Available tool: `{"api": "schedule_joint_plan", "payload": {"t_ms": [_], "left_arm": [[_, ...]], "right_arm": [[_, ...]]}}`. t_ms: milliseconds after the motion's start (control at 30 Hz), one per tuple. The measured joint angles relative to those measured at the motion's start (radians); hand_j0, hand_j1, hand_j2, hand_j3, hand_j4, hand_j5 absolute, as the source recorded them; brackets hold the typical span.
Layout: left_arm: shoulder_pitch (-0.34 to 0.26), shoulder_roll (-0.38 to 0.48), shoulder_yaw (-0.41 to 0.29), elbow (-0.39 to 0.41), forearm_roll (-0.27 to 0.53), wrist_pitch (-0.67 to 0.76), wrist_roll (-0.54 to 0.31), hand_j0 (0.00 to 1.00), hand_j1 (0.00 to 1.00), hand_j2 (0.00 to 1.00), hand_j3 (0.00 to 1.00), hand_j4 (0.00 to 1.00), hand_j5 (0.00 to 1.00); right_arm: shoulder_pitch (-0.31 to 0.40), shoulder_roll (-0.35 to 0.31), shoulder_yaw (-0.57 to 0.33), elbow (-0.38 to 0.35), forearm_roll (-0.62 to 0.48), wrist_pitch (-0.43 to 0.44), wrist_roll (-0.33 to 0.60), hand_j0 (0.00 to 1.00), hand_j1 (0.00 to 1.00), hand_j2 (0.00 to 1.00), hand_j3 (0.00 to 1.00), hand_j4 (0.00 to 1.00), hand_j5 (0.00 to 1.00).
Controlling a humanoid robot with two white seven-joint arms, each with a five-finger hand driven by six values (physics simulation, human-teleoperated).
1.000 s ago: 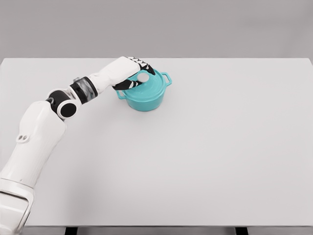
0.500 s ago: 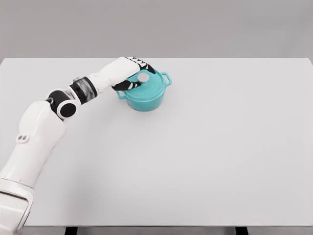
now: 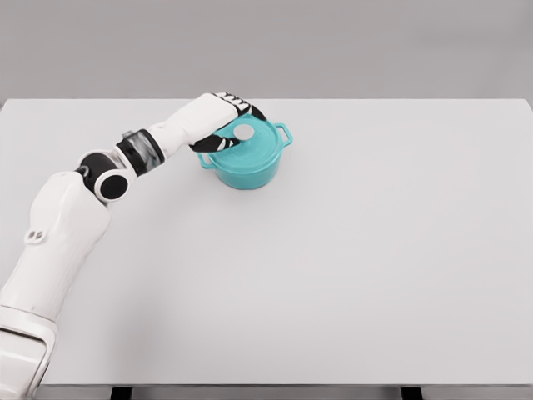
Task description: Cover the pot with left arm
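Robot hand [image 3: 223,123] has released upright pot's [image 3: 247,164] lid [image 3: 246,143].

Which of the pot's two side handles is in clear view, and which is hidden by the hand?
The handle on the pot's far right stands clear; the opposite one sits mostly under the left hand.

1. You face a wide, pale grey worktop [image 3: 375,275] that fills most of your view from edge to edge.
2. Behind it you see a plain grey wall [image 3: 333,42], flat and unmarked.
3. Under the worktop's near edge you can make out short dark supports [image 3: 412,392].
4. The light is soft and even.
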Motion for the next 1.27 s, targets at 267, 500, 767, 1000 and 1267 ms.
{"api": "schedule_joint_plan", "payload": {"t_ms": [267, 500, 767, 1000, 1267], "left_arm": [[0.002, 0.021, 0.004, -0.003, 0.001, 0.000, 0.000, 0.73, 0.73, 0.73, 0.73, 0.73, 0.73], [0.029, 0.093, 0.006, -0.067, 0.015, 0.000, 0.000, 0.79, 0.79, 0.79, 0.79, 0.79, 0.79], [0.193, 0.274, 0.079, -0.232, 0.091, -0.001, -0.001, 1.00, 1.00, 1.00, 1.00, 1.00, 1.00], [0.298, 0.392, 0.229, -0.261, 0.109, 0.000, -0.005, 1.00, 1.00, 1.00, 1.00, 1.00, 1.00], [0.316, 0.432, 0.251, -0.257, 0.100, 0.000, -0.006, 1.00, 1.00, 1.00, 1.00, 1.00, 1.00]], "right_arm": [[0.000, 0.000, 0.000, 0.000, 0.000, 0.000, 0.000, 1.00, 1.00, 1.00, 1.00, 1.00, 1.00], [0.000, 0.000, 0.000, 0.000, 0.000, 0.000, 0.000, 1.00, 1.00, 1.00, 1.00, 1.00, 1.00], [0.000, 0.000, 0.000, 0.000, 0.000, 0.000, 0.000, 1.00, 1.00, 1.00, 1.00, 1.00, 1.00], [0.000, 0.000, 0.000, -0.001, 0.000, 0.000, 0.000, 1.00, 1.00, 1.00, 1.00, 1.00, 1.00], [0.000, 0.000, 0.000, 0.000, 0.000, 0.000, 0.000, 1.00, 1.00, 1.00, 1.00, 1.00, 1.00]]}}
